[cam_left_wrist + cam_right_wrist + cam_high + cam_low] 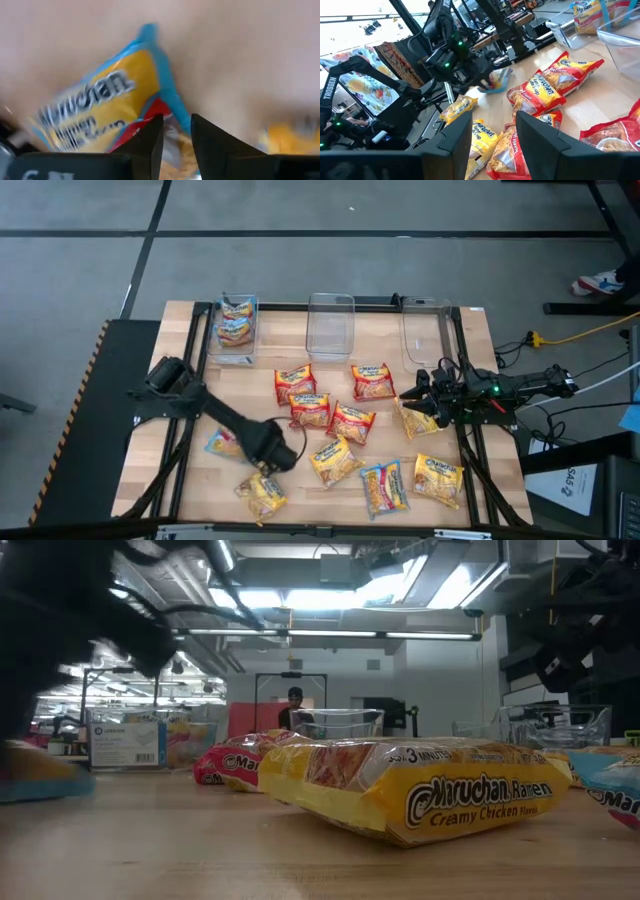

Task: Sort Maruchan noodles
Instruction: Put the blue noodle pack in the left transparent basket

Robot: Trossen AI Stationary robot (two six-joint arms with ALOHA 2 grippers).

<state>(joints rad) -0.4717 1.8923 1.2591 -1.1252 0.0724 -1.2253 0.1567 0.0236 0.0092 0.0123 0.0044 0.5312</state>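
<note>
We are pinching a blue packet (100,110) by one edge in the left claw (176,142); crinkly film risks slipping. Right claw (492,132) is waiting, spread.

Maruchan noodles (330,420) scattered flat, two binned

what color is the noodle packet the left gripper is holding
Blue-edged with a yellow front, clearest in the left wrist view: the noodle packet in the left gripper.

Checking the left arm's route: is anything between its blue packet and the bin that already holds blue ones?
Nothing visible blocks it. The left gripper grips the blue packet; the wood up to the left bin is bare, and the red packets lie off to the right.
</note>
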